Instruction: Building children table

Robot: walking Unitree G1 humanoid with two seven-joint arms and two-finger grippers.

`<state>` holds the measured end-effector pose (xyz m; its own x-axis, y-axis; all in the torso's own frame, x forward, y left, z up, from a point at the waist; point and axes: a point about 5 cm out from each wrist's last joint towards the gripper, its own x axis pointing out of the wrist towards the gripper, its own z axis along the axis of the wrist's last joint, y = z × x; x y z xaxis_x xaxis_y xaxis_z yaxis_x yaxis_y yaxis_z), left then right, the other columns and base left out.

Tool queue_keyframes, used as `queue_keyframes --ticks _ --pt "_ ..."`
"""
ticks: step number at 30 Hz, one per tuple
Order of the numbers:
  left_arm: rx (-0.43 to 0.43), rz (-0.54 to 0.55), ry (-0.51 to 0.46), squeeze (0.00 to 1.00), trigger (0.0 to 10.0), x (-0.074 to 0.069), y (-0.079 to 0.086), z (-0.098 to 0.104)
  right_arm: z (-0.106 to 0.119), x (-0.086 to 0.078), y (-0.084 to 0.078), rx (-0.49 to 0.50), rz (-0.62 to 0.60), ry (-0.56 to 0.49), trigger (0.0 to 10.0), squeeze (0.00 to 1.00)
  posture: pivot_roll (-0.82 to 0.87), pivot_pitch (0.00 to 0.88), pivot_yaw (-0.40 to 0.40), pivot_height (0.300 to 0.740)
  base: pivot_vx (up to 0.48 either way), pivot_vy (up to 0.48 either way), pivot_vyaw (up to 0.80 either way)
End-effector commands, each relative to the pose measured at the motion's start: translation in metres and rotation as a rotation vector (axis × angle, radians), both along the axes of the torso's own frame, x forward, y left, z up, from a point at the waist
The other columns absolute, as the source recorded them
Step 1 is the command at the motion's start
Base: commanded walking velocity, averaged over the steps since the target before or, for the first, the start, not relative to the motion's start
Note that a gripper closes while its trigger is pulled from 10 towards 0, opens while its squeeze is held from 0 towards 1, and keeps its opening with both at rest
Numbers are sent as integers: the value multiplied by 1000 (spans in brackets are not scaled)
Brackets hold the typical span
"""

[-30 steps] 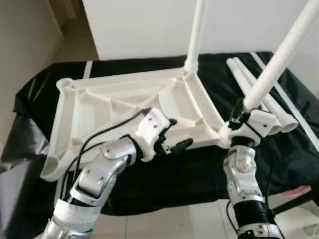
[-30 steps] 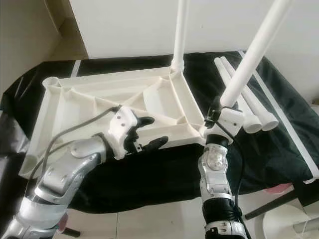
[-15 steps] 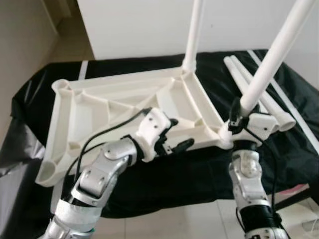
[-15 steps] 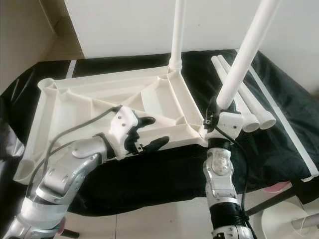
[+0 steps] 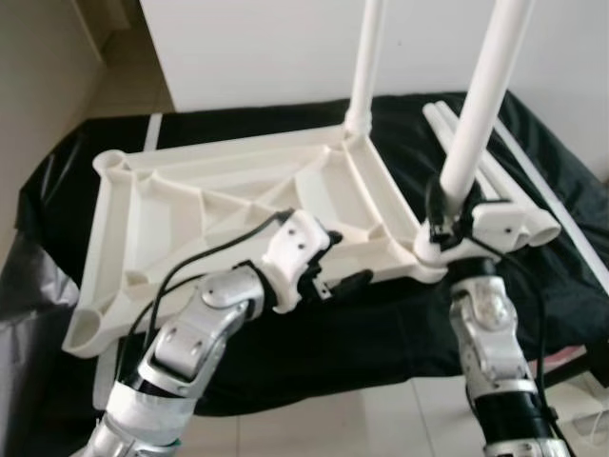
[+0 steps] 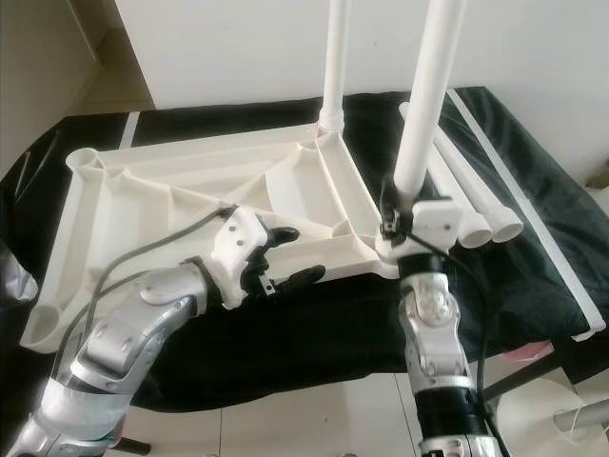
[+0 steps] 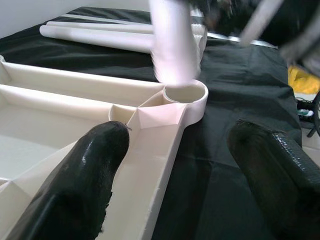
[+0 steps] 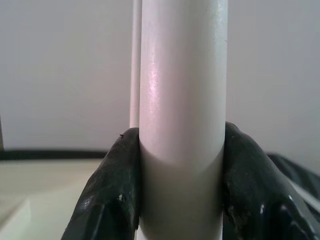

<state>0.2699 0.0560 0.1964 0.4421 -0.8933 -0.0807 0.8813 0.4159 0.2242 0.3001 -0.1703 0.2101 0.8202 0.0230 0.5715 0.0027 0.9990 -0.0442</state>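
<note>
While the white table top (image 5: 228,205) lies upside down on a black cloth (image 5: 533,286), the right gripper (image 5: 447,214) is squeezed tight around a white leg (image 5: 481,105). That leg stands nearly straight up, with its bottom end at the round corner hole (image 7: 186,92) of the table top nearest the right arm. Another leg (image 5: 366,57) already stands up in the far corner. Two more legs (image 6: 476,214) lie flat on the cloth, just beside the table top on the right. The left gripper (image 5: 333,271) is at the near edge of the table top, with its two black fingers (image 7: 85,175) spread apart, one over the rim and one over the cloth
</note>
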Motion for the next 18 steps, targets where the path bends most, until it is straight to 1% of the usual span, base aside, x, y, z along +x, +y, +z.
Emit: queue_keyframes --ticks 1,4,5,6,7,8,9,10,11,13,14,15,18 --pt "21 -20 10 0 10000 -2 0 -3 2 0 0 14 14 -2 10000 0 -54 60 17 740 0 0 0" --pt "38 -19 19 0 10000 -2 0 -7 6 0 -2 16 28 1 10000 0 -54 59 16 740 0 0 0" --pt "77 -19 39 0 10000 -2 2 -16 9 2 -5 10 27 1 10000 0 -52 56 18 740 0 0 0" --pt "77 -19 39 0 10000 -2 2 -16 9 2 -5 10 27 1 10000 0 -52 56 18 740 0 0 0" --pt "106 -20 54 0 10000 -3 3 -22 11 4 -7 4 26 0 10000 0 -52 56 18 740 0 0 0" --pt "154 -12 75 0 10000 -2 5 -31 14 6 -10 -1 23 0 10000 0 -51 56 18 740 0 0 0" --pt "211 18 83 0 10000 0 9 -39 15 8 -14 -11 20 2 10000 0 -50 55 18 740 0 0 0" --pt "211 18 83 0 10000 0 9 -39 15 8 -14 -11 20 2 10000 0 -50 55 18 740 0 0 0" --pt "245 40 84 0 10000 3 12 -44 16 8 -16 -17 18 4 10000 0 -50 55 18 740 0 0 0" --pt "321 114 86 0 10000 12 20 -53 16 10 -19 -22 10 12 10000 0 -48 52 16 740 0 0 0" --pt "334 135 88 0 10000 15 22 -55 16 11 -20 -23 8 16 10000 0 -48 51 15 740 0 0 0" --pt "328 152 94 0 10000 18 23 -54 15 12 -19 -26 12 24 10000 0 -48 53 15 740 0 0 0" --pt "311 169 87 0 10000 20 22 -51 14 12 -17 -26 17 31 10000 0 -48 53 15 740 0 0 0"
